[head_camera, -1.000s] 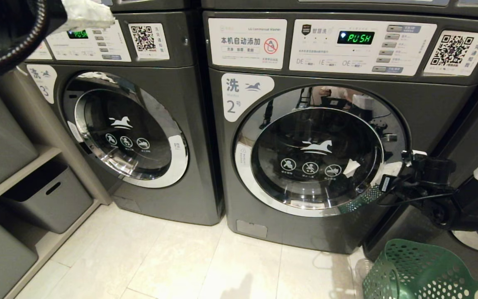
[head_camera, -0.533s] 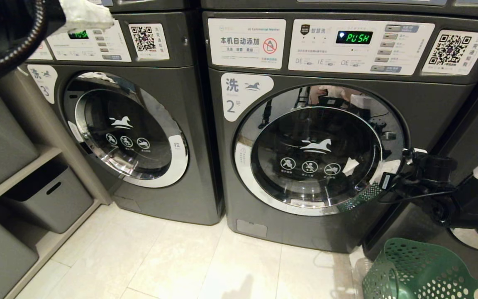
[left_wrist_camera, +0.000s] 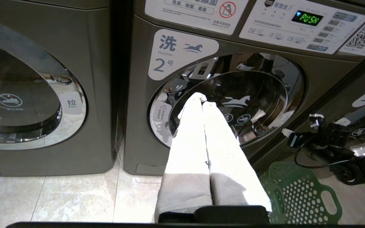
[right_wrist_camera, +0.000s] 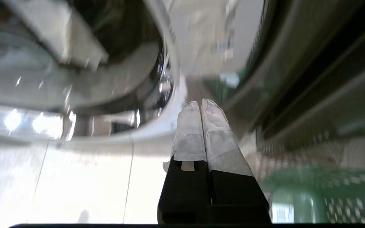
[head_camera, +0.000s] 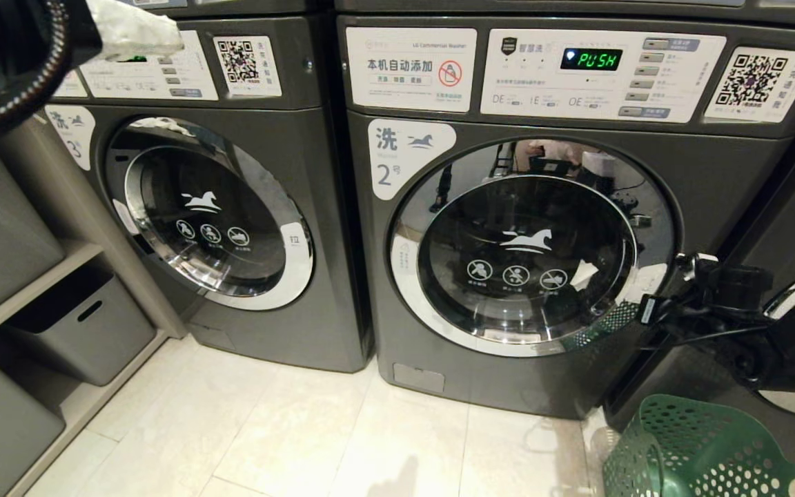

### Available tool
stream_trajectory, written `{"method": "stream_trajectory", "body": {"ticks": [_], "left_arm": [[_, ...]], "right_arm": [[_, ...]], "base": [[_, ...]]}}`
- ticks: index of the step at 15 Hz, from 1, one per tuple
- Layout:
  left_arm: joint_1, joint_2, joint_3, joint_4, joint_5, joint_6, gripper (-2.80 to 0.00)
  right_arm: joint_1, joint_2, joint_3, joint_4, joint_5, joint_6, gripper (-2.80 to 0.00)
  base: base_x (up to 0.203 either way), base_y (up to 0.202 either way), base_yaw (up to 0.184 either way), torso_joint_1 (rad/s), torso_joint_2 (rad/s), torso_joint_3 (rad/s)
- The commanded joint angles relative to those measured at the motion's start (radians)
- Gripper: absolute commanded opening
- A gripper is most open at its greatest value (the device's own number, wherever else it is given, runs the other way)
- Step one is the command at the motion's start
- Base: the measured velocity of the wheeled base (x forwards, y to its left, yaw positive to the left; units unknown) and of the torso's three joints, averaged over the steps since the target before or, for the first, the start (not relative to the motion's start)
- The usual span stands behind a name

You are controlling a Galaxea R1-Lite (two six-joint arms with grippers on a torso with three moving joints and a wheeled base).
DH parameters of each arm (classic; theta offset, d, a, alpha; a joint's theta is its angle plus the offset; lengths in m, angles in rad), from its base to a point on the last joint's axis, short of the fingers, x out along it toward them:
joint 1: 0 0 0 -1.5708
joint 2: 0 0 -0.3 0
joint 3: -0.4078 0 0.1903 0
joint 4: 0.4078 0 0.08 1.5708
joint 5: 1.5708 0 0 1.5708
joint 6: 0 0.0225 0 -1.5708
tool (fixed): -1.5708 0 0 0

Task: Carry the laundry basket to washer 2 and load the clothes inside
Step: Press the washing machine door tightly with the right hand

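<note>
Nearest, on the floor [head_camera: 266, 428] at lower right: basket [head_camera: 701, 449], set just beside the front corner of washer 2 [head_camera: 715, 172]. Likely parked there to free both arms for the door and keep the load within reach. Cannot tell whether clothes lie inside; most of the interior is cut off.

Just above it, right gripper [right_wrist_camera: 201, 104], fingers pressed together and pinching nothing, tips at the right edge of the chrome door [head_camera: 528, 248]. Looks placed to hook or pry that edge, since closed fingers make a slim wedge; contact cannot be confirmed.

Higher, at upper left in the head view, left gripper [left_wrist_camera: 201, 96], fingers likewise pressed together and empty, aimed at the door glass from well back. Seems held clear so the door can swing.

Farthest, door closed in its frame, "2" label [head_camera: 397, 159] beside it. Nothing loaded yet, by this reading; opening comes first.
</note>
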Motion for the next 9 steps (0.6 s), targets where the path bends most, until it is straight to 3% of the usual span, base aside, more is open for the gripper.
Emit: {"method": "stream_trajectory", "body": {"ticks": [1, 5, 9], "left_arm": [[-0.001, -0.005, 0.015, 0.0, 0.002, -0.002, -2.8], [-0.002, 0.001, 0.082, -0.008, -0.002, -0.002, -2.8], [-0.002, -0.054, 0.228, -0.016, 0.001, -0.006, -2.8]], "right_arm": [[0.0, -0.175, 0.124, 0.064, 0.04, -0.002, -2.8], [0.018, -0.528, 0.361, 0.176, 0.173, -0.029, -2.8], [0.029, -0.904, 0.436, 0.291, 0.358, -0.037, -2.8]], "base": [[0.0, 0.0, 0.0, 0.0, 0.0, 0.0], [0.0, 0.0, 0.0, 0.0, 0.0, 0.0], [0.0, 0.0, 0.0, 0.0, 0.0, 0.0]]}}
